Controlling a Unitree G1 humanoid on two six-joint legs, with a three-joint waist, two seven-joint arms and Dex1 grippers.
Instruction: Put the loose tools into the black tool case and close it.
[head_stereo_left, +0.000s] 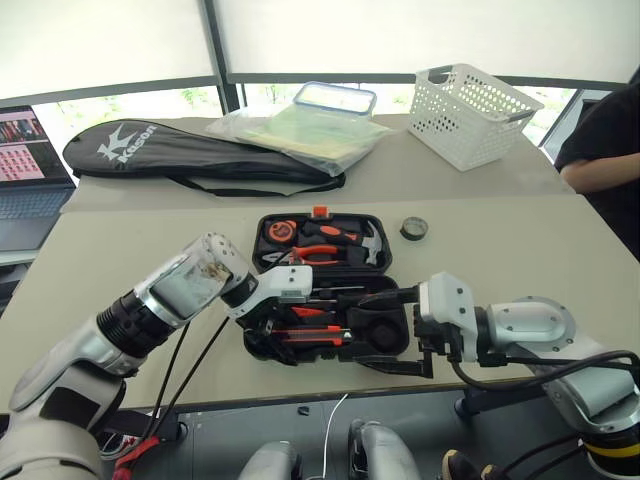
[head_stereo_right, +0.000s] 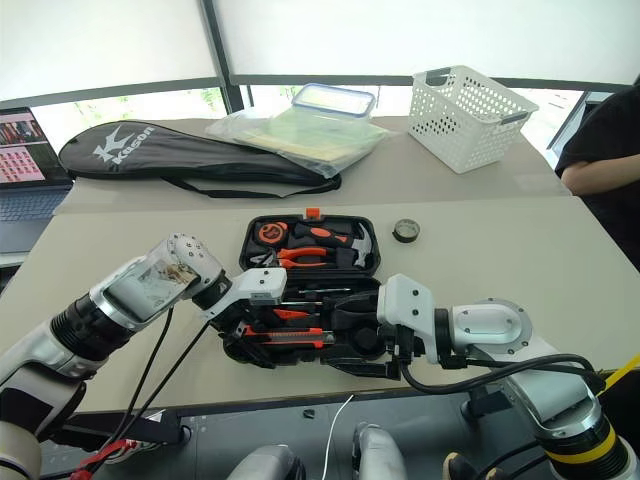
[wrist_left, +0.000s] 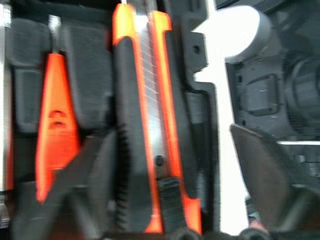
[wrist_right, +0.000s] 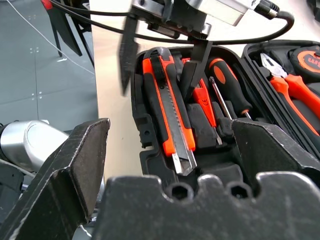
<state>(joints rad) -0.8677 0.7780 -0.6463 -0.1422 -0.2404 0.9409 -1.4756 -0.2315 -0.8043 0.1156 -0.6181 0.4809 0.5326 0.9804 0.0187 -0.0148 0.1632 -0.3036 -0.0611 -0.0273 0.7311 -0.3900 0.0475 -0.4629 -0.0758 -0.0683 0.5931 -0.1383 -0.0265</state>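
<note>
Beige surface (head_stereo_left: 150, 215) under bright windows, carrying the black tool case (head_stereo_left: 325, 290) open at centre. Left gripper (wrist_right: 165, 55) fingers spread wide, empty, straddling the utility knife (wrist_right: 170, 115) seated in the near half beside screwdrivers (wrist_right: 227, 90). Right gripper (head_stereo_left: 425, 345) also wide, holding nothing, at the case's four o'clock corner. Tape roll (head_stereo_left: 414, 229) loose at two o'clock: best fetched before closing. Far half holding pliers (head_stereo_left: 310, 256), hammer, tape measure.

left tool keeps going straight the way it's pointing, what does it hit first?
Most likely the utility knife lying in the near half of the black tool case. The left tool, open, straddles it, pointing steeply down. Remaining gap is unclear.
</note>
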